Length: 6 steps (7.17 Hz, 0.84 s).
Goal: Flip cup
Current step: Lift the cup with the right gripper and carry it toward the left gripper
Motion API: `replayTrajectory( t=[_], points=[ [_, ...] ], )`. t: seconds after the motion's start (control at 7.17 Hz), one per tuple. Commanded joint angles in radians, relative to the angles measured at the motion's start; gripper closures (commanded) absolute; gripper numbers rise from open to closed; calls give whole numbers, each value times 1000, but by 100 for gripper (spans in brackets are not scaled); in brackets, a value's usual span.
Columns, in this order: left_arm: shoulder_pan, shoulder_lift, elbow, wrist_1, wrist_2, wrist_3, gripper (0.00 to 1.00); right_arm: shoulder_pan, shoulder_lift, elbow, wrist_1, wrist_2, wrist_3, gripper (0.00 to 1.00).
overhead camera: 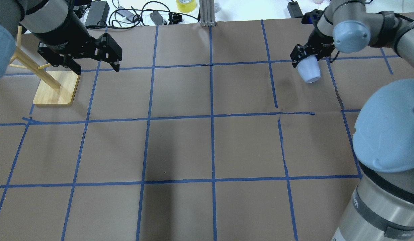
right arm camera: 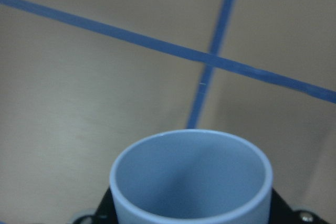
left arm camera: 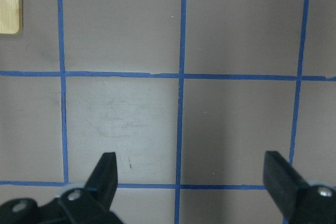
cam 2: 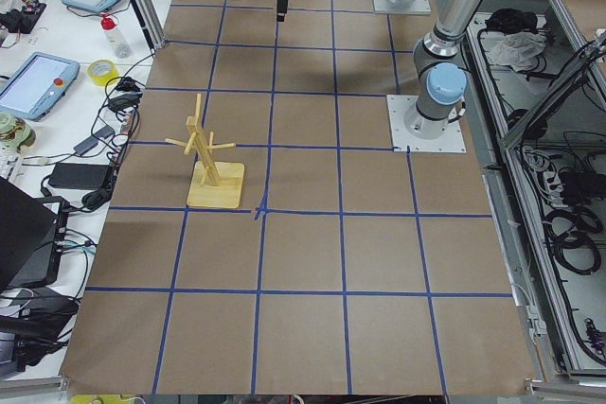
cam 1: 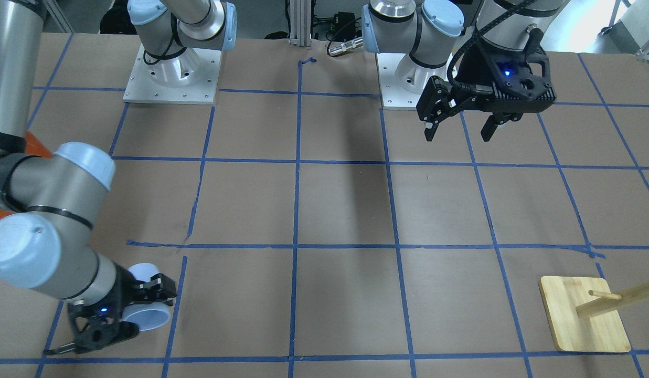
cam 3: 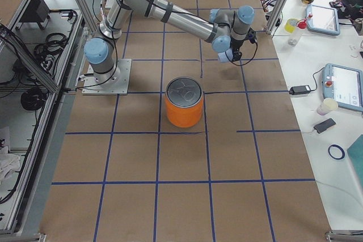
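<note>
The right end effector [overhead camera: 309, 57] grips the cup [overhead camera: 309, 71], tilted over the worktop [overhead camera: 207, 147], so I judge that finishing the turn and setting it down are left, while the left end effector [overhead camera: 96, 68] is wide open and empty.

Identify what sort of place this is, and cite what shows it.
Probably a robotics lab test cell: a right arm and left arm bolted to a table gridded with blue tape, a teach pendant beside it, and cables along its edge.

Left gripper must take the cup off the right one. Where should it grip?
Likely the free side wall by the base of the cup, coming in from its closed end: the right gripper clamps the open mouth end.
</note>
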Motion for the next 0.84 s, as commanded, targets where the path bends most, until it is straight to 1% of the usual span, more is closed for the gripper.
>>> replayTrajectory(
  t=[0.0, 0.14, 0.28, 0.42, 0.56, 0.7],
  points=[
    [0, -1, -1, 0, 0, 0, 0, 215, 2, 1, -1, -11, 25, 37],
    [0, -2, 1, 0, 0, 0, 0, 285, 9, 1, -14, -11, 33, 37],
    [0, -1, 1, 0, 0, 0, 0, 329, 25, -5, -83, -5, -11, 37],
    [0, -2, 1, 0, -2, 0, 0, 369, 45, -4, -159, 1, -157, 40],
    [0, 1, 1, -2, 1, 0, 0, 389, 49, 1, -159, 1, -247, 43],
    [0, 1, 1, 0, 0, 0, 0, 411, 51, -1, -172, -1, -409, 43]
  ],
)
